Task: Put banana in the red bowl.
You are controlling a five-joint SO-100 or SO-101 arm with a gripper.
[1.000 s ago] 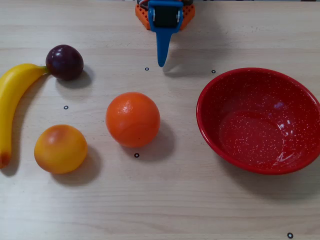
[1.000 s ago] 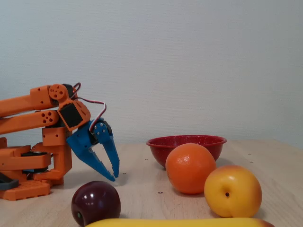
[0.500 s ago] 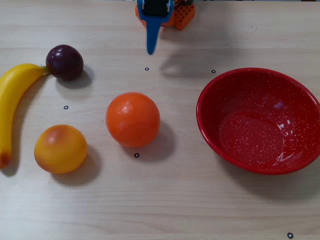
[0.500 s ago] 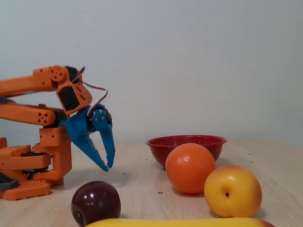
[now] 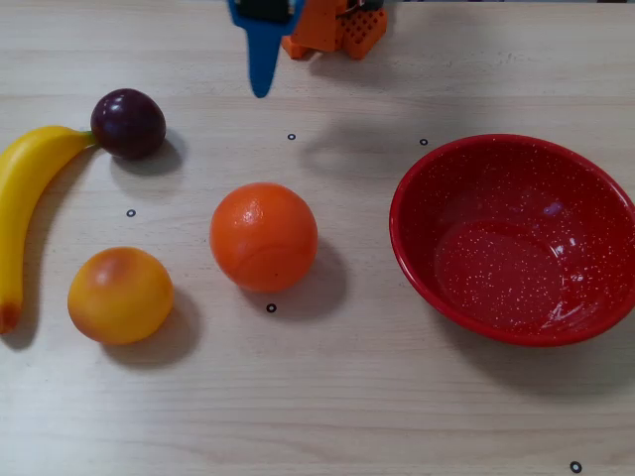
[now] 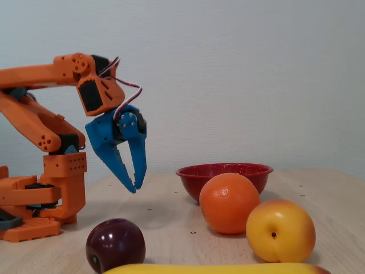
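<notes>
The yellow banana [image 5: 25,188] lies at the left edge of the overhead view, its green stem end by a dark plum and its reddish end toward the front. In the fixed view only its top [image 6: 217,269] shows at the bottom edge. The red speckled bowl [image 5: 409,213] stands empty at the right; it also shows in the fixed view [image 6: 254,169] behind the orange ball. My blue gripper [image 5: 261,87] hangs in the air near the arm base, pointing down, far from the banana. In the fixed view its fingertips [image 6: 136,185] meet, holding nothing.
A dark purple plum [image 5: 128,123] touches the banana's stem end. An orange ball [image 5: 263,236] sits mid-table between banana and bowl. A round yellow-orange fruit [image 5: 120,295] sits beside the banana. The orange arm base [image 6: 40,200] stands at the back of the table.
</notes>
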